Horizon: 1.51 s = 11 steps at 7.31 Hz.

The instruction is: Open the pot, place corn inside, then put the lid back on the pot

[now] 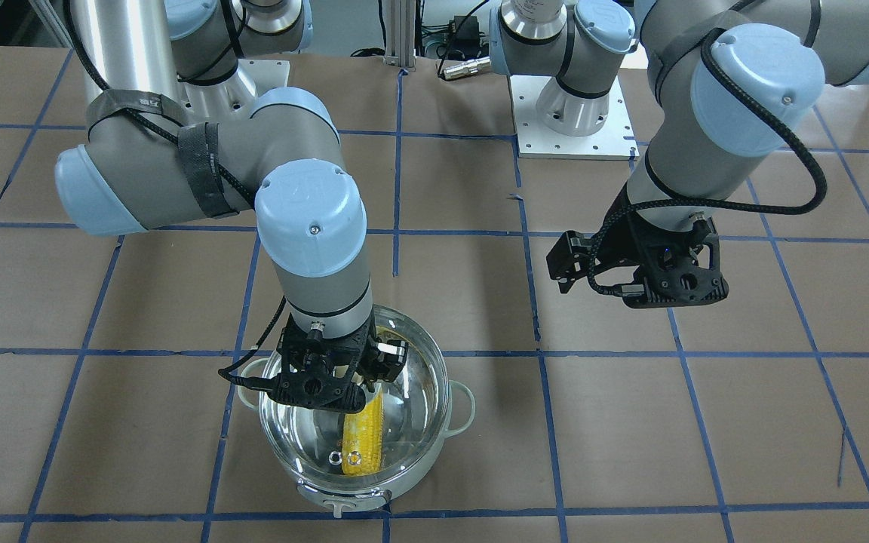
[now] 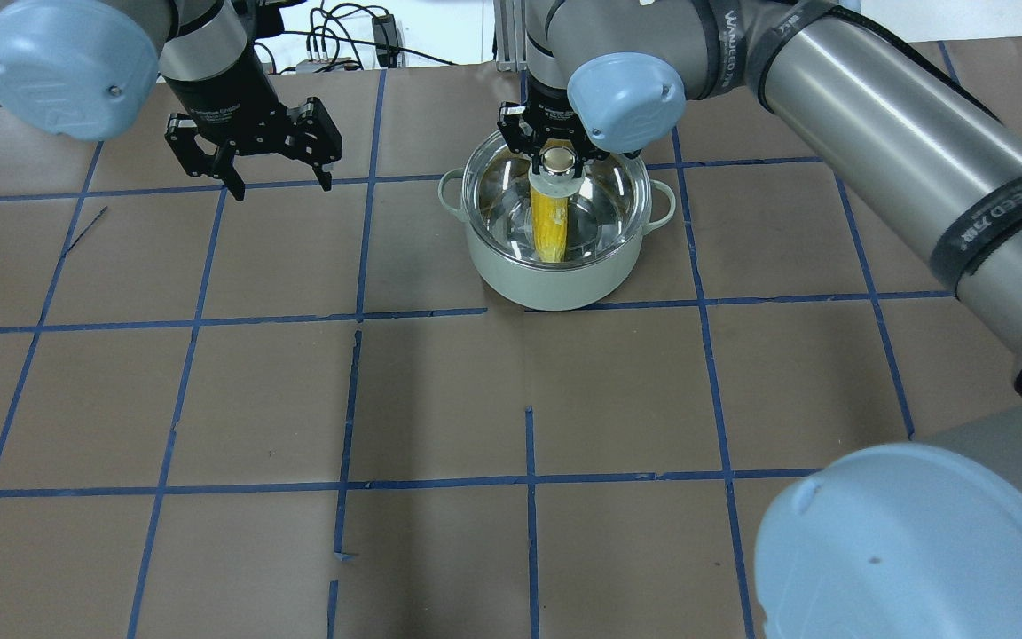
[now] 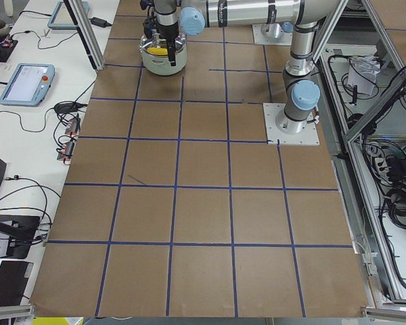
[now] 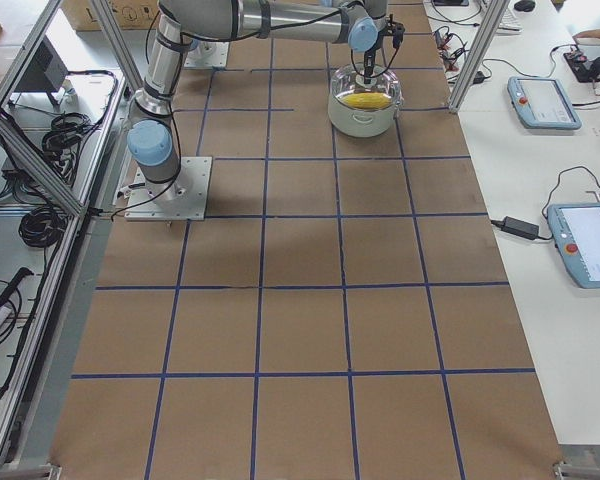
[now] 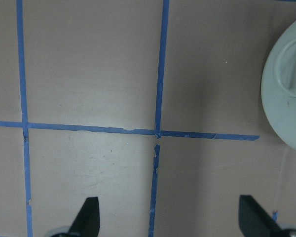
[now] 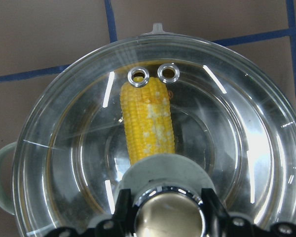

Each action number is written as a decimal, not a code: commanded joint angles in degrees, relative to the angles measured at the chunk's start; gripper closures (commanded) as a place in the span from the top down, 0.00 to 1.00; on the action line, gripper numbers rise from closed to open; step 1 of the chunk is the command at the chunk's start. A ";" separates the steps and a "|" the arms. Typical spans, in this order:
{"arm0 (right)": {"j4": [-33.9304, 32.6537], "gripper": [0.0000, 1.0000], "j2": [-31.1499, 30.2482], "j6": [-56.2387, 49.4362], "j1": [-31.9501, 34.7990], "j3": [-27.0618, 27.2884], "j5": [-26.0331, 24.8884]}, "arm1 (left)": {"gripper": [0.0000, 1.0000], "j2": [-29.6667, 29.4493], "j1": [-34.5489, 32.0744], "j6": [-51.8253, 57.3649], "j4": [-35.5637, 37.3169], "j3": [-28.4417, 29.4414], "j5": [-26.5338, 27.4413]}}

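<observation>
The corn (image 6: pixel 148 123) lies in the pot (image 2: pixel 555 284) directly beneath the right tool (image 2: pixel 557 158), which is clamped on the knob (image 6: pixel 168 217) of the lid (image 6: pixel 227 133). The lid looks seated on the rim, so I judge only letting go remains. The left tool (image 2: pixel 280 186) hangs spread and empty, well apart. One pot, one lid, one corn, two tools.

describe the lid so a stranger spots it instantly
On the brown taped table, find the round pale-green pot under the right gripper. The clear glass dome lid covers it, over a yellow corn cob; it alone has a shiny knob and two ringed vent holes.
</observation>
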 commanded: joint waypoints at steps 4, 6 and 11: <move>-0.63 1.00 -0.02 -0.08 -0.17 -0.43 0.17 | 1.00 -0.01 -0.09 0.00 0.06 0.00 -0.02; 2.59 1.00 -0.98 -5.13 -2.36 -2.96 0.17 | 1.00 -0.27 -0.09 0.00 0.07 0.00 0.24; 23.57 1.00 -19.48 -26.61 -12.57 6.31 0.60 | 1.00 -0.53 -0.09 0.09 0.59 0.00 0.51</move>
